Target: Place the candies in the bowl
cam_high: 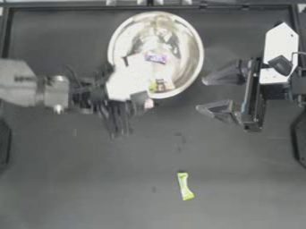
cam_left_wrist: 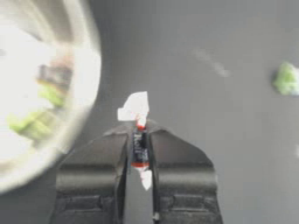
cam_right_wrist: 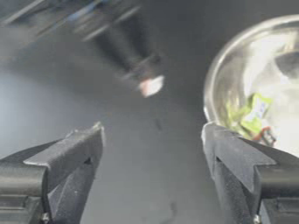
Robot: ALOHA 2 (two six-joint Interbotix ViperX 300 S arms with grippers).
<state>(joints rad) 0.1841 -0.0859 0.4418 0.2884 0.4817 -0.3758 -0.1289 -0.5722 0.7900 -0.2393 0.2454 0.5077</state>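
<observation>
The silver bowl (cam_high: pixel 192 44) stands at the back middle of the table, holding a pink-purple candy (cam_high: pixel 156 57) and a yellow-green candy (cam_high: pixel 159 85). My left gripper (cam_high: pixel 141 100) hovers just outside the bowl's near rim, shut on a small black-and-red twist-wrapped candy (cam_left_wrist: pixel 137 106) that sticks out past its fingertips (cam_left_wrist: pixel 116 141). The bowl's rim (cam_left_wrist: pixel 88 83) lies close beside it. Another yellow-green candy (cam_high: pixel 184 186) lies on the table toward the front. My right gripper (cam_high: pixel 207 93) waits open and empty to the right of the bowl (cam_right_wrist: pixel 217 78), facing the left gripper's candy (cam_right_wrist: pixel 152 85).
The right arm's white and black body (cam_high: pixel 278 58) fills the right side. Dark table stretches between the bowl and the loose yellow-green candy (cam_left_wrist: pixel 286 79).
</observation>
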